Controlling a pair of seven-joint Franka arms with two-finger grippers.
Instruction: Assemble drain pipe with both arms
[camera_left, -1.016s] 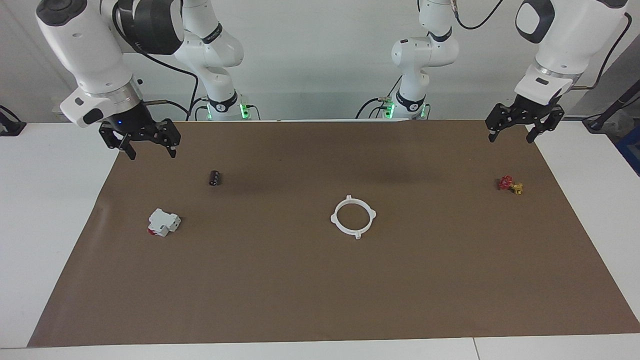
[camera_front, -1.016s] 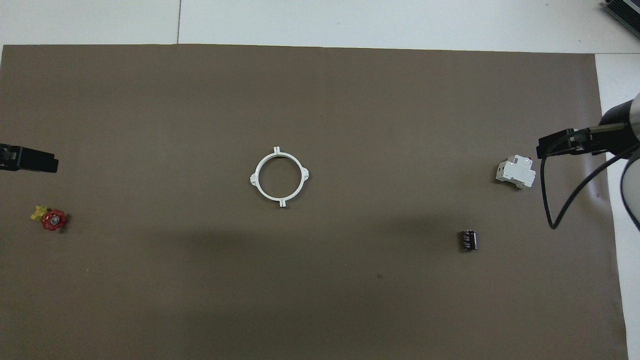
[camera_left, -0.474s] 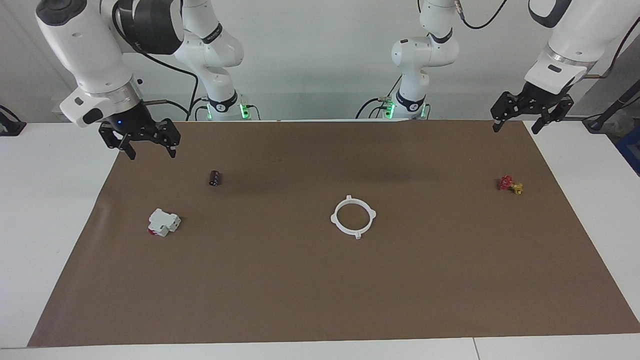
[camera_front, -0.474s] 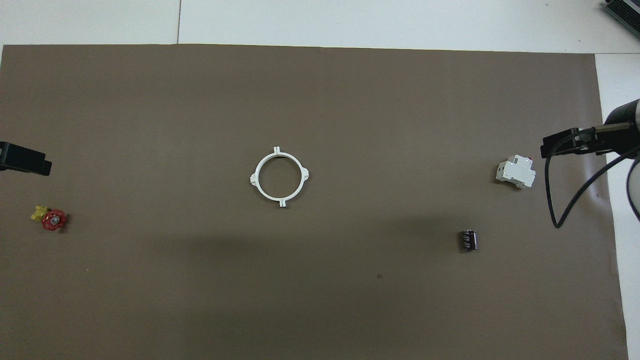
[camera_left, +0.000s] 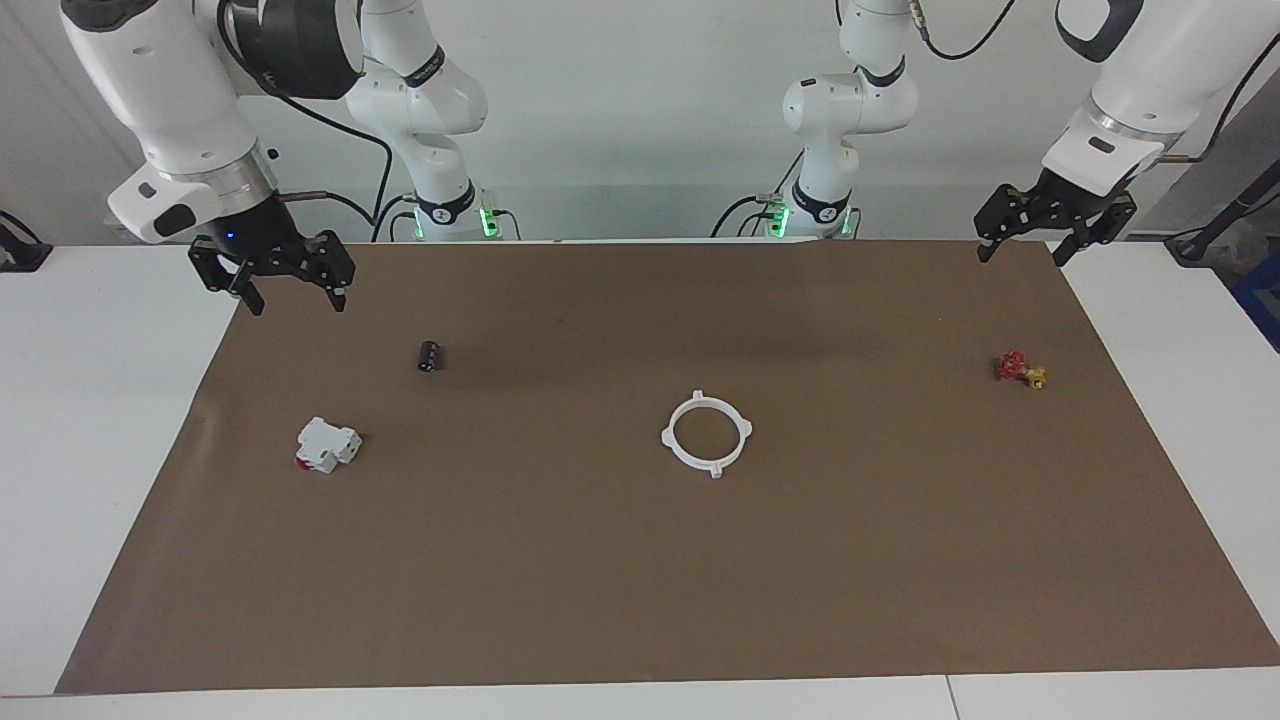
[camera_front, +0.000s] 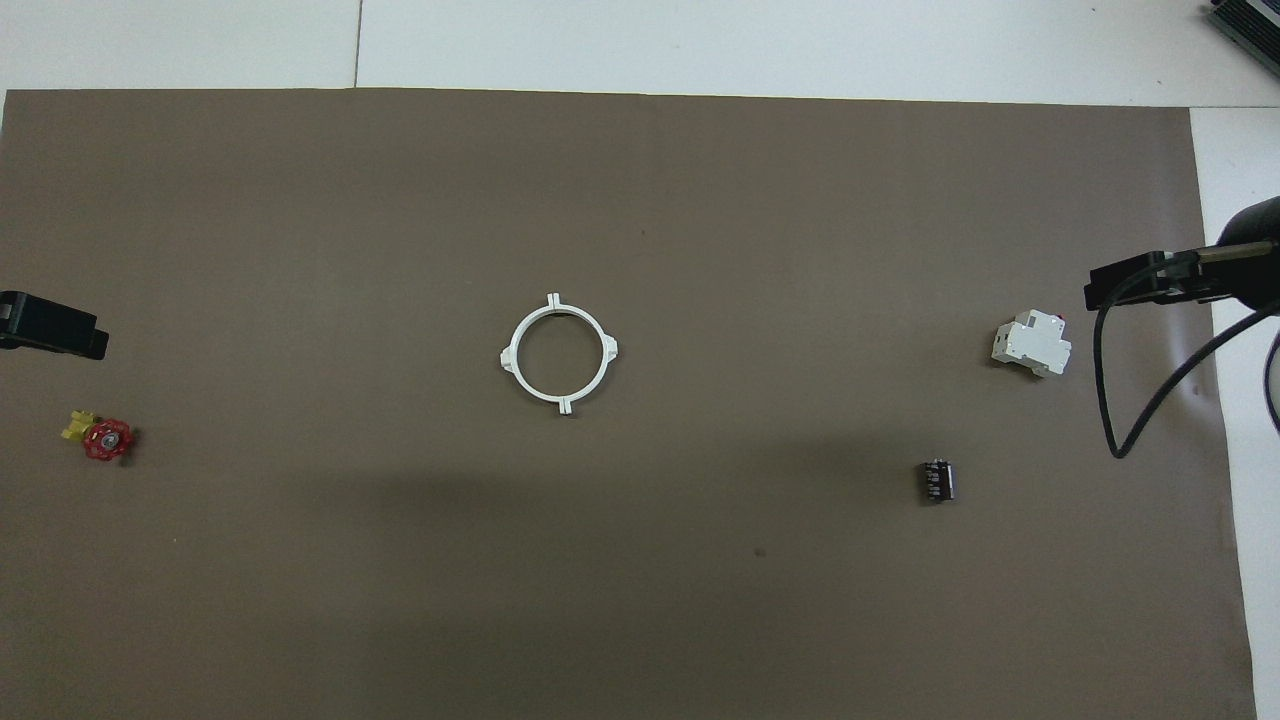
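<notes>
- Right arm (camera_left: 160, 90): comes in from the right arm's end of the table, white with black cabling. No lettering on its casing can be read.
- Right gripper (camera_left: 292, 296): hangs in the air over the edge of the brown mat (camera_left: 640, 600) at the right arm's end. Its two black fingers point down with a wide gap between the tips. It holds nothing. A small blue light shows on the wrist just above it.
- White boxy block (camera_left: 326, 444): lies on the mat at the right arm's end, with a red part on one side. No marking on it is legible.
- Small black cylinder (camera_left: 430, 355): lies on its side on the mat, nearer to the robots than the white boxy block and well apart from it. Any print on it is too small to read.
- Drain pipe (camera_left: 706, 433): lies flat on the mat near the middle of the table, well apart from both grippers. It reads as a closed white ring with four small outward tabs. No seam between two halves can be made out. It carries no visible writing.
- Arm bases: green lights glow at the foot of each arm, by the table edge.
- Red and yellow valve (camera_left: 1020, 369): lies on the mat at the left arm's end, a red handwheel on a yellow body. No label is visible.
- Left gripper (camera_left: 1022, 252): hangs in the air over the mat's corner at the left arm's end. Its fingers are spread wide and hold nothing.
- Left arm (camera_left: 1140, 80): comes in from the left arm's end, white, with no readable lettering.
</notes>
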